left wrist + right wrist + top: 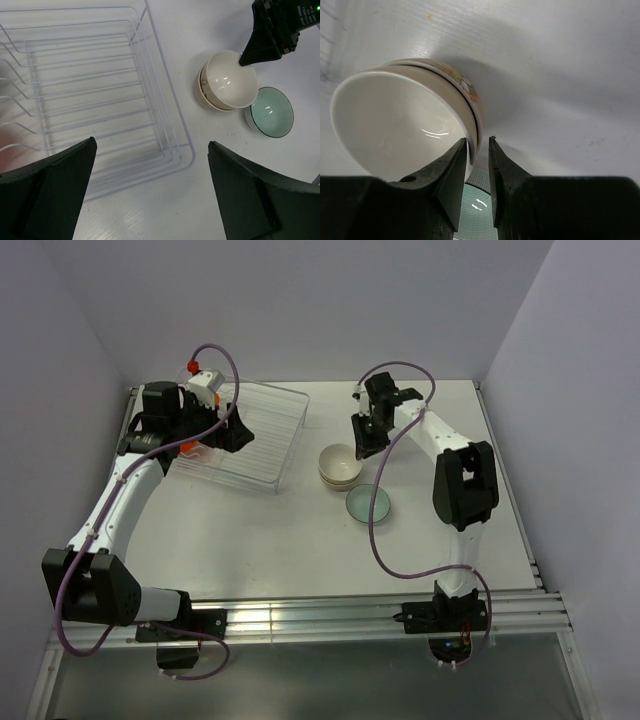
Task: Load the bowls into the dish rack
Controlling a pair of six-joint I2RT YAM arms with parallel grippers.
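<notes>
Two cream bowls (340, 466) sit nested on the table, right of the dish rack (262, 440); the top one (231, 80) is tilted in the lower one. My right gripper (364, 444) is at their far rim, partly open. The teal bowl (368, 503) stands just in front of them on the table (269, 112). My left gripper (232, 430) hovers open and empty over the rack's wire grid (90, 100). An orange patch (188, 448) shows in the rack under my left arm, mostly hidden.
The rack's clear tray (186, 150) has a raised rim all round. White walls close in the table at the back and both sides. The right arm's black finger (260, 45) reaches into the left wrist view above the bowls.
</notes>
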